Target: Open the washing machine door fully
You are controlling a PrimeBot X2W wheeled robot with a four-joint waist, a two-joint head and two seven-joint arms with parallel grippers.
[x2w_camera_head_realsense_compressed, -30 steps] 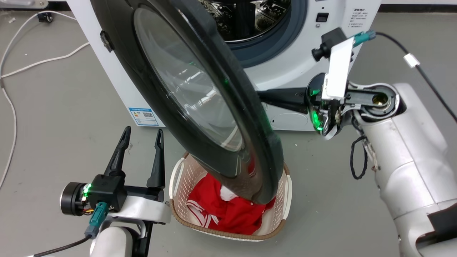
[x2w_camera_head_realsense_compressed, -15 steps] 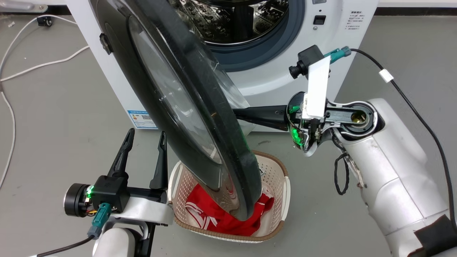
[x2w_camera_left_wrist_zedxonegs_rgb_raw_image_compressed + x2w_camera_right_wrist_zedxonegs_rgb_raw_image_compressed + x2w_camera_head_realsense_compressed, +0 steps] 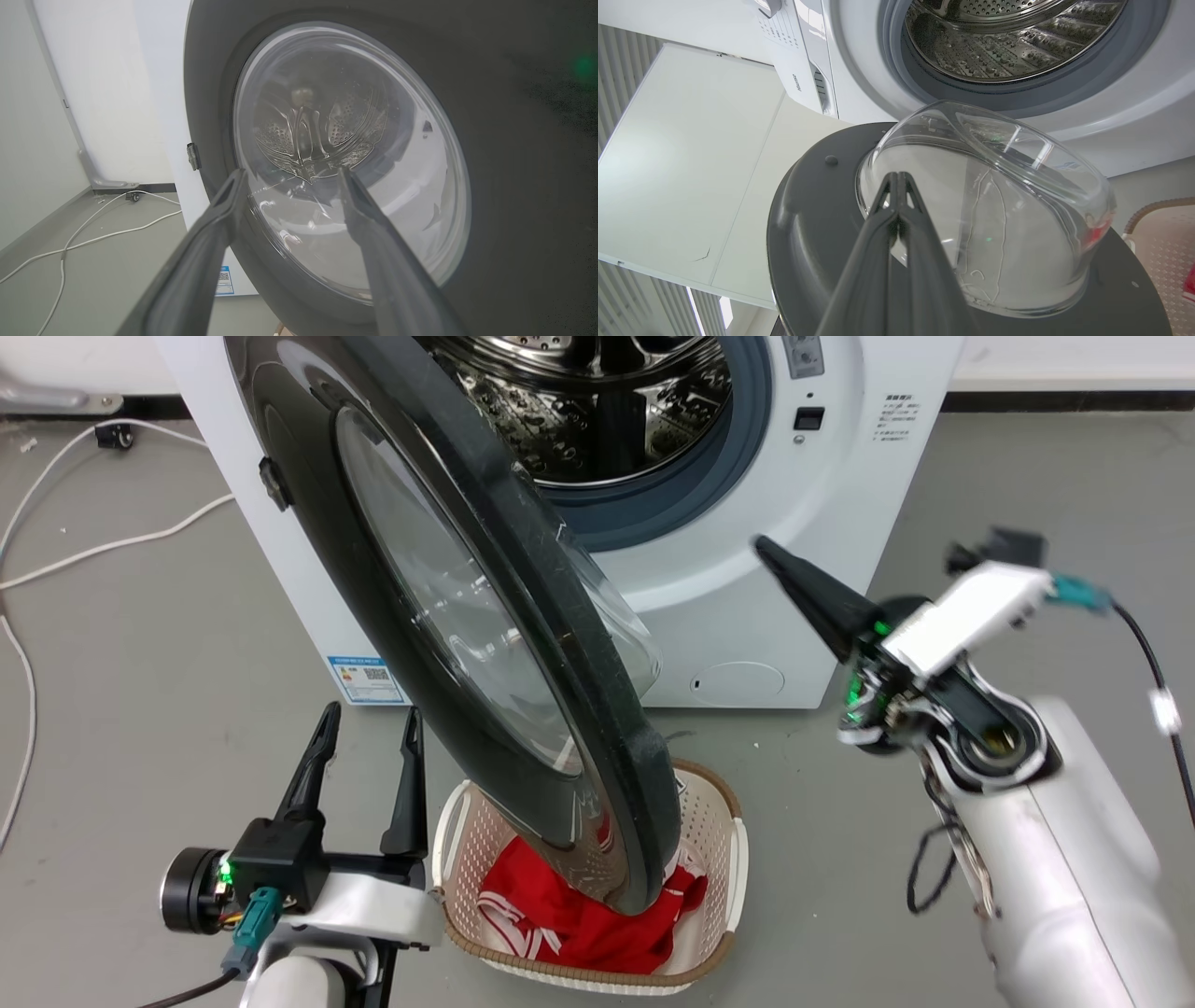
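Note:
The washing machine stands with its steel drum exposed. The washing machine door hangs swung out, almost edge-on in the head view, its lower rim over a basket. My right gripper is shut on nothing, to the right of the door and apart from it, pointing up-left at the machine's front. In the right wrist view the shut right gripper points at the door's inner side and its glass bowl. My left gripper is open, left of the door; its wrist view shows the left gripper facing the door's outer face.
A white laundry basket with a red garment sits on the floor under the door's lower edge. White cables trail over the grey floor at the left. A blue label and a round filter cap sit low on the machine.
My right gripper has drawn back from behind the door to the right, and its fingers now point up-left. The door has swung a little further out. The head view has shifted as well.

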